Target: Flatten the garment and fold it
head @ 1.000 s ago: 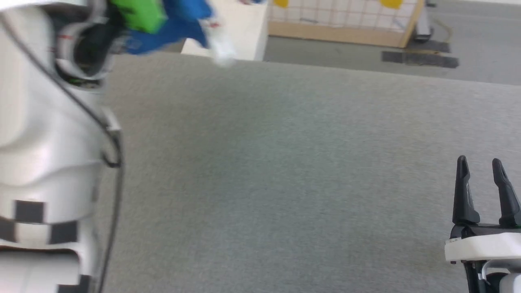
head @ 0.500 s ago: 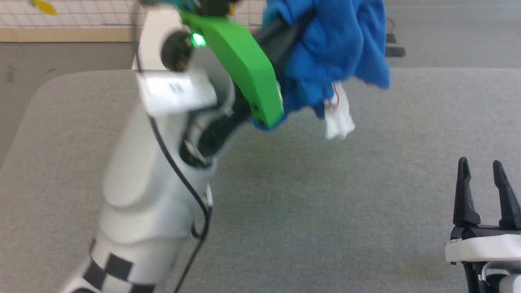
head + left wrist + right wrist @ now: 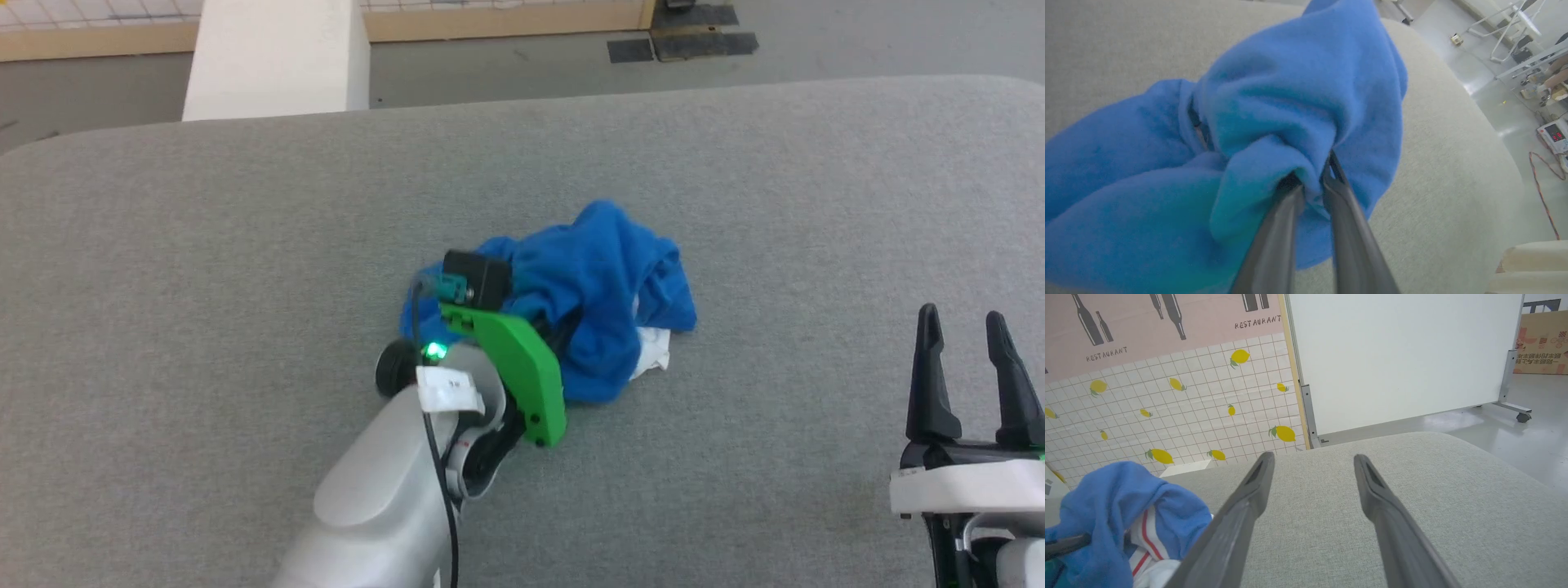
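Observation:
The garment (image 3: 596,294) lies in a crumpled royal-blue heap on the middle of the grey table, with a bit of white cloth showing at its lower right. My left gripper (image 3: 1308,179) is shut on a fold of the garment (image 3: 1274,122), its fingers buried in the blue cloth. In the head view its green-cased wrist (image 3: 522,376) sits at the heap's near-left side. My right gripper (image 3: 963,327) stands open at the lower right, well clear of the heap. In the right wrist view the garment (image 3: 1106,506) shows at the far left with a red-striped white edge, and my right gripper (image 3: 1312,461) is over bare table.
The grey padded table (image 3: 245,245) spreads wide around the heap. A white block (image 3: 277,57) stands beyond the far edge at the upper left. A white panel (image 3: 1400,355) and a tiled lemon-print wall (image 3: 1180,412) stand behind the table.
The camera has swung. My left arm has come down with the garment from the air onto the middle of the table. The right gripper has kept its place only in the head view.

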Controlling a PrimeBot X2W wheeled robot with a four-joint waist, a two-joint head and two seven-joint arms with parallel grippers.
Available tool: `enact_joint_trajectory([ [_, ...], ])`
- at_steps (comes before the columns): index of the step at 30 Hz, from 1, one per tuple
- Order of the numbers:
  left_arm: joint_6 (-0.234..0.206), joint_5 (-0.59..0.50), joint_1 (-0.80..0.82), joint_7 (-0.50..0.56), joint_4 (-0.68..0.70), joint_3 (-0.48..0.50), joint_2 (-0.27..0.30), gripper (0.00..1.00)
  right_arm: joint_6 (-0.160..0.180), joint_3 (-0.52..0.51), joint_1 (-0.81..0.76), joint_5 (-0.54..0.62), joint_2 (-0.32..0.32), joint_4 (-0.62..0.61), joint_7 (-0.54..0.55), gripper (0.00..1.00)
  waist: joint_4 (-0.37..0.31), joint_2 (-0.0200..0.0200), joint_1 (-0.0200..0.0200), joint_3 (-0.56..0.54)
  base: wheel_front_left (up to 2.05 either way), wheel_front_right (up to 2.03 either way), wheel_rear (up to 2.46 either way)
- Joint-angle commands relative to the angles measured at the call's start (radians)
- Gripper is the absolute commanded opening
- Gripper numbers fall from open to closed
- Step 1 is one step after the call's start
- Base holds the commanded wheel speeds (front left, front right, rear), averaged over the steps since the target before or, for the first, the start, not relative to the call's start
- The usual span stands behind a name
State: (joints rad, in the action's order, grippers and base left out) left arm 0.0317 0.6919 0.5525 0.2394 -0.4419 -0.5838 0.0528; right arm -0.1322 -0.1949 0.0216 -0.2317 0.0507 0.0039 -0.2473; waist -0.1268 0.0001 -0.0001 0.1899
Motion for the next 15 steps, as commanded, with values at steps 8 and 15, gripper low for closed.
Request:
enact_joint_trajectory([
  [8,-0.024,0.026,0.041,-0.098,-0.088,-0.026,-0.002,1.0,0.002,-0.016,0.015,-0.008,-0.001,0.018,-0.012,1.0,0.006,-0.0001,0.0001,0.007,0.0,0.0,0.0],
  [15,-0.025,0.032,0.044,-0.201,-0.01,-0.006,0.01,1.0,0.002,-0.02,0.002,-0.008,-0.001,0.022,-0.013,1.0,0.042,-0.0001,0.0001,-0.041,0.0,0.0,0.0],
])
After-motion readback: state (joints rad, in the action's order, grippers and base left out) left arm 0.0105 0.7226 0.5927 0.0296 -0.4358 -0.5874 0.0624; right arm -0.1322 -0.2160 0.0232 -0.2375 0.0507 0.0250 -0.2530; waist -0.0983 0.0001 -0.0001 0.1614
